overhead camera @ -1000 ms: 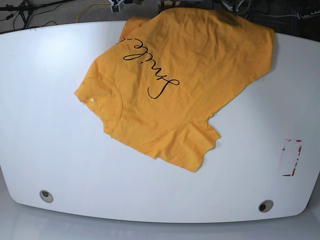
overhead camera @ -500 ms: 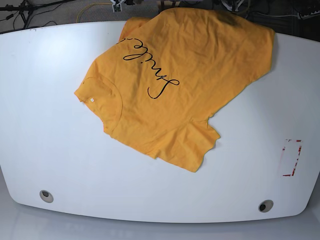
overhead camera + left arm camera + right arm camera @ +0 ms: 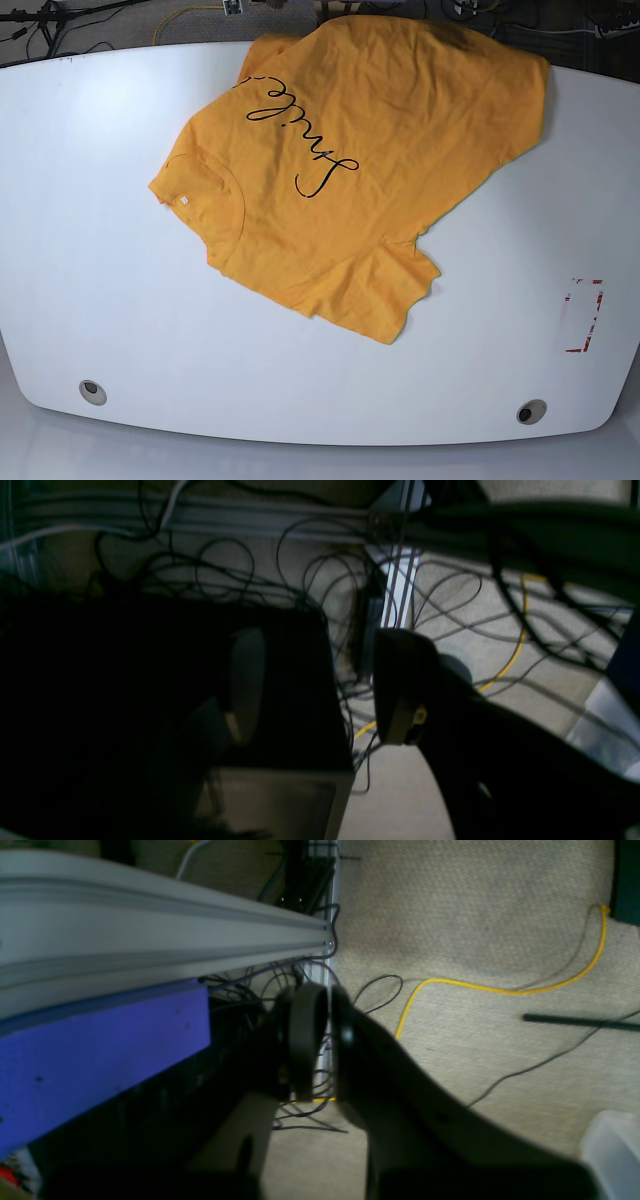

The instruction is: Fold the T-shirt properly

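Observation:
The T-shirt (image 3: 370, 170) lies spread on the white table (image 3: 100, 280) in the base view, chest up and turned askew. Its collar with a small white label (image 3: 184, 200) points left and its hem reaches the far right edge. The black script (image 3: 300, 135) runs diagonally and one sleeve (image 3: 375, 295) points toward the front. Only the tips of both grippers show at the top edge of the base view. In the left wrist view my left gripper (image 3: 320, 690) is open over the floor, holding nothing. My right gripper (image 3: 327, 1040) has its fingers nearly together, empty, off the table.
A red-edged rectangle mark (image 3: 583, 315) sits near the table's right edge. Two round holes (image 3: 92, 391) (image 3: 530, 411) lie along the front edge. Below the wrist cameras are carpet, tangled cables (image 3: 300, 580), a yellow cable (image 3: 500, 987) and an aluminium rail (image 3: 150, 950).

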